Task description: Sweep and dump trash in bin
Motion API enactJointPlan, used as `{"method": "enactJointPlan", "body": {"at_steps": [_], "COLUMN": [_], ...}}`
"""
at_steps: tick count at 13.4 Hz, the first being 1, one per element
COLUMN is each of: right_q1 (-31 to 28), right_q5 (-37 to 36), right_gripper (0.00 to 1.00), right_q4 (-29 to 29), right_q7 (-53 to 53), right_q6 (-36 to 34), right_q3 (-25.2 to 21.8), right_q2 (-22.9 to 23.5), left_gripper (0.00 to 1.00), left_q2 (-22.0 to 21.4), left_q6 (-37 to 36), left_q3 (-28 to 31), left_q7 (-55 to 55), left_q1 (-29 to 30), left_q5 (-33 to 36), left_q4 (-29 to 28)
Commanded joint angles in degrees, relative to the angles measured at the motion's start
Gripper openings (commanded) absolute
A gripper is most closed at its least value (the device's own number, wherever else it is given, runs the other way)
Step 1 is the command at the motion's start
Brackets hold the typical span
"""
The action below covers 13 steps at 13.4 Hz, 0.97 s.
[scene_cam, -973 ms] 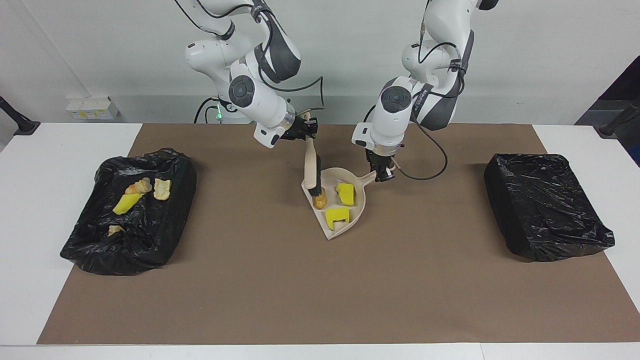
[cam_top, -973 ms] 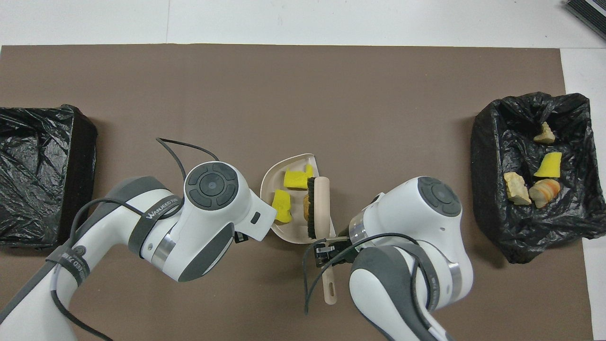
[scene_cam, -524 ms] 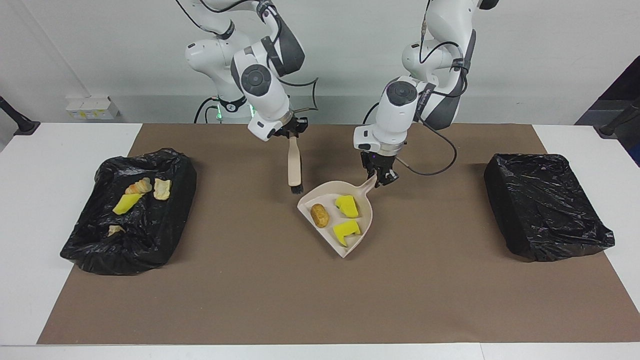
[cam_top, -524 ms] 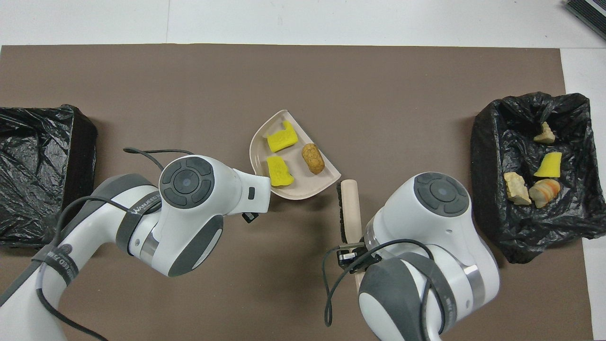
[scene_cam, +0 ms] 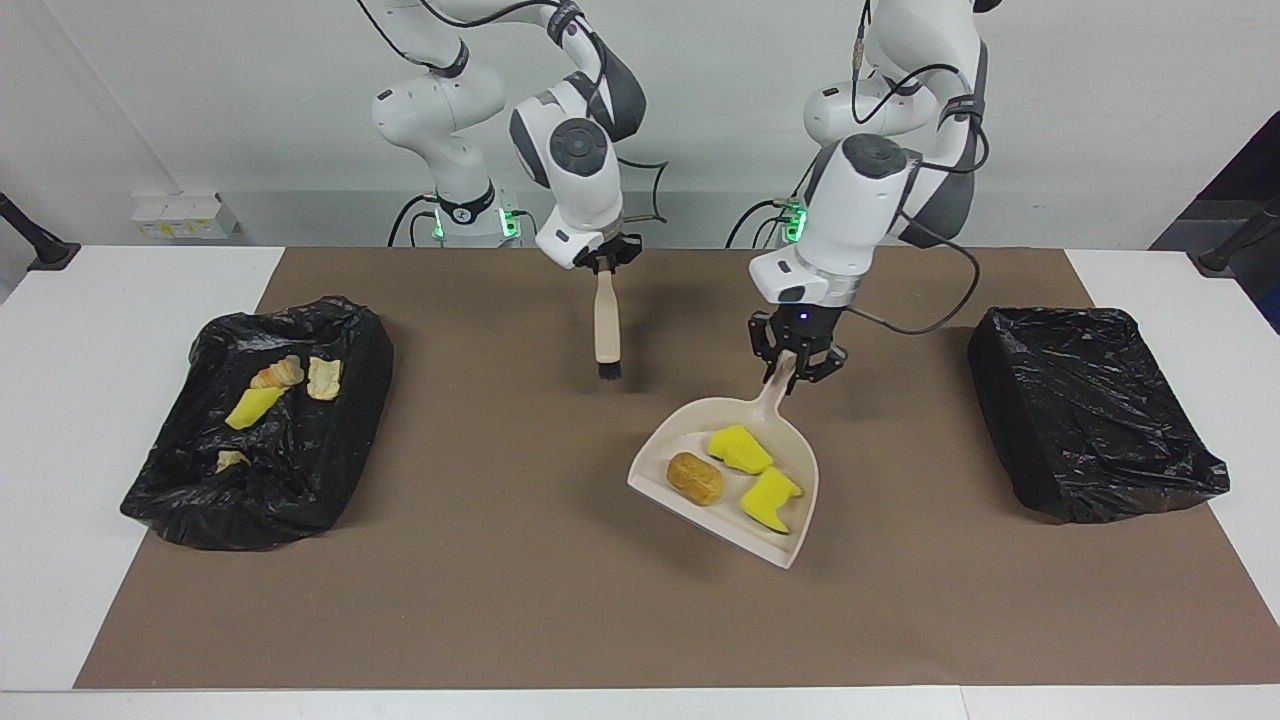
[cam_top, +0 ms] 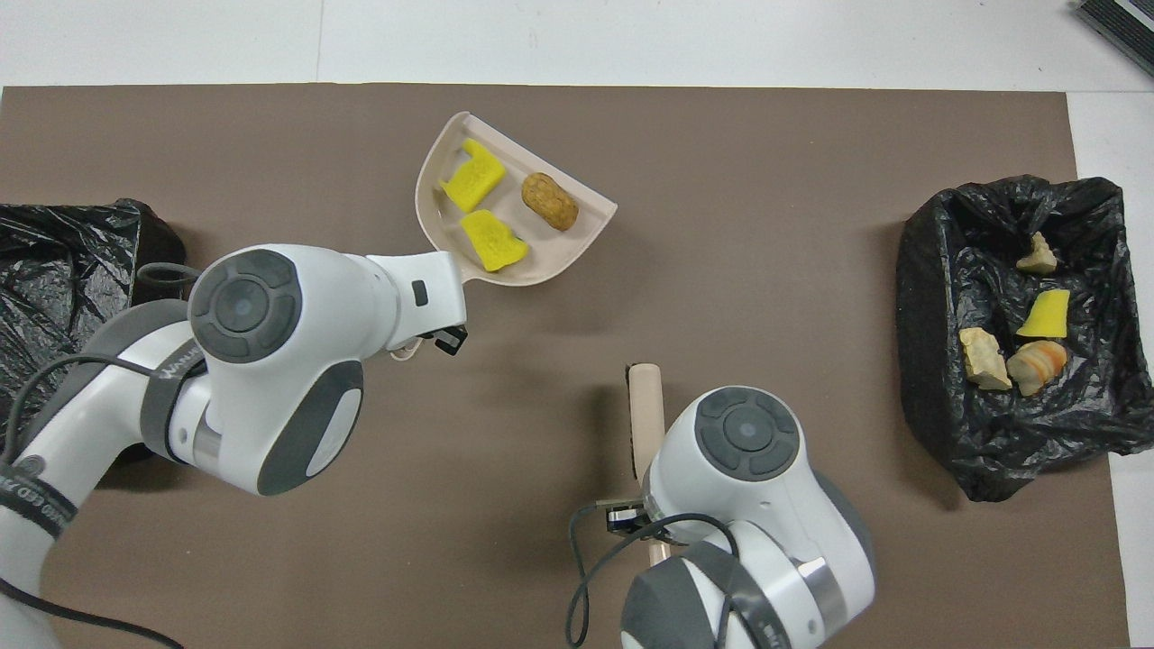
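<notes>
- The left gripper [scene_cam: 797, 363] is clamped on the handle of the beige dustpan [scene_cam: 790, 520] and holds it lifted over the middle of the brown mat [scene_cam: 560, 610].
- The dustpan is held about level, with its handle at the gripper and its open mouth pointing away from it.
- The dustpan carries 3 pieces of trash: 1 brown bun [scene_cam: 695, 478] and 2 yellow sponge chunks [scene_cam: 739, 449] [scene_cam: 769, 497].
- In the overhead view, the bun [cam_top: 551, 201] lies beside the 2 sponge chunks [cam_top: 472, 178] [cam_top: 492, 252] inside the pan [cam_top: 431, 191].
- The right gripper [scene_cam: 603, 266] has its fingers closed on the brush [scene_cam: 606, 330] handle.
- The brush is held nearly level with its dark bristles downward, over the mat and clear of the dustpan.
- 1 black-lined bin [scene_cam: 330, 480] stands at the right arm's end of the table [scene_cam: 60, 420].
- This bin holds 4 scraps: 1 croissant-like pastry [scene_cam: 277, 374], 1 pale pastry piece [scene_cam: 324, 378], 1 yellow sponge chunk [scene_cam: 254, 408] and 1 small pale scrap [scene_cam: 231, 460].
- A second black-lined bin [scene_cam: 1090, 425] stands at the left arm's end of the table; no contents show in it.
- The dustpan is between the 2 bins and well apart from both.
</notes>
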Motion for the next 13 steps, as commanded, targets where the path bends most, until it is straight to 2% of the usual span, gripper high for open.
{"method": "enactJointPlan", "body": {"at_steps": [1,2,5,7,8,9,13], "right_q1": [3.10,5.37,9.51,11.11,11.11,10.76,8.04], "right_q5": [-1.70,-1.61,-0.74,-0.73,-0.74,-0.74,-1.26], "right_gripper": [0.00,0.00,0.00,0.00,0.88,1.00,1.00], "right_q4": [1.08,1.87,1.97,2.14,2.84,4.06,11.53], "right_q7": [4.03,4.82,9.30,10.45,10.45,10.54,10.45], "right_q6": [3.44,4.23,8.27,9.33,8.64,7.59,0.65], "right_q3": [0.20,0.20,0.20,0.20,0.20,0.20,-0.06], "right_q2": [4.40,6.60,8.29,8.73,8.99,9.52,9.88], "left_gripper": [0.00,0.00,0.00,0.00,0.00,0.00,0.00], "left_q2": [-1.59,-1.86,-1.95,-2.56,-3.09,-3.09,-4.23], "left_q6": [-2.07,-4.69,-13.84,-15.00,-15.00,-15.09,-19.91], "left_q3": [3.45,4.95,13.02,17.34,18.75,20.59,31.74], "left_q7": [-4.79,-4.89,-3.93,-2.88,-2.35,-0.52,15.27], "left_q1": [0.21,0.12,-0.50,-0.59,-0.50,-0.32,0.12], "left_q5": [-1.42,-1.51,-1.95,-1.95,-1.95,-1.95,-1.95], "left_q4": [2.86,4.35,9.97,10.69,10.34,10.34,9.81]}}
